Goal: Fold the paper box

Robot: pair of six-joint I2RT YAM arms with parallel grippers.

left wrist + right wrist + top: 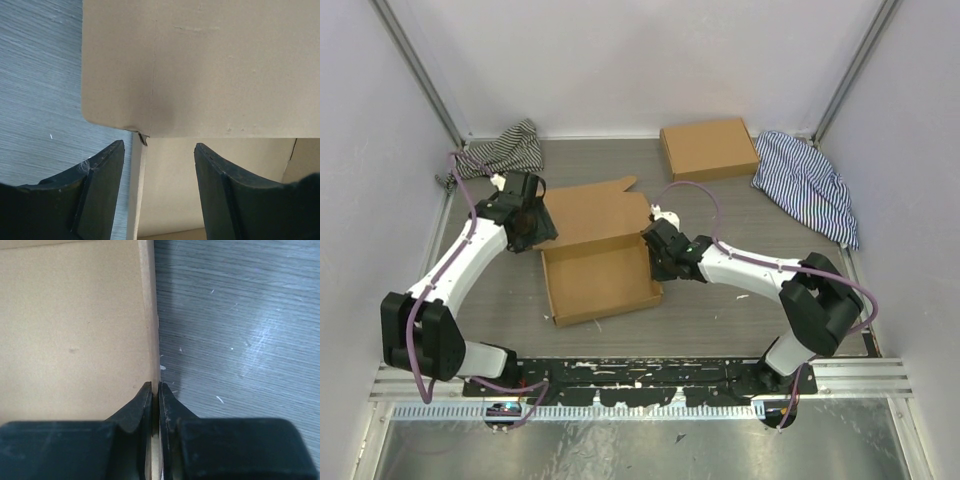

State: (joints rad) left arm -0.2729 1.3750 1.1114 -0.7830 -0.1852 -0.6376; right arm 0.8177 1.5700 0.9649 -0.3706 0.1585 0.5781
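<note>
A: Nearest the lens, at six o'clock, sit the bases of two arms: the left arm (460, 270) reaches up toward ten, the right arm (760, 270) angles in from four.

B: Give me the count!

A: Two arms, two grippers and two cardboard boxes. There are two cloths as well, one striped cloth (505, 150) at eleven and a second cloth (810, 185) at two. The closed flat box (708, 148) lies at one o'clock, well apart from the action.

B: And the paper box (600, 275)?

A: It's in the middle of the table (500, 300), turned a touch off square. The right gripper (155, 385) is at its three o'clock side, fingers pressed together and pinching the right wall (147, 315) between them.

B: Left side?

A: The left gripper (159, 145) is at the box's ten o'clock corner. Its fingers (105, 190) are spread wide, and the left wall (140, 200) runs up between them without touching either one.

B: How does it look?

A: Plain brown, a shallow tray with its walls standing. The lid (590, 210) is laid open toward twelve, with an uneven far edge.
</note>
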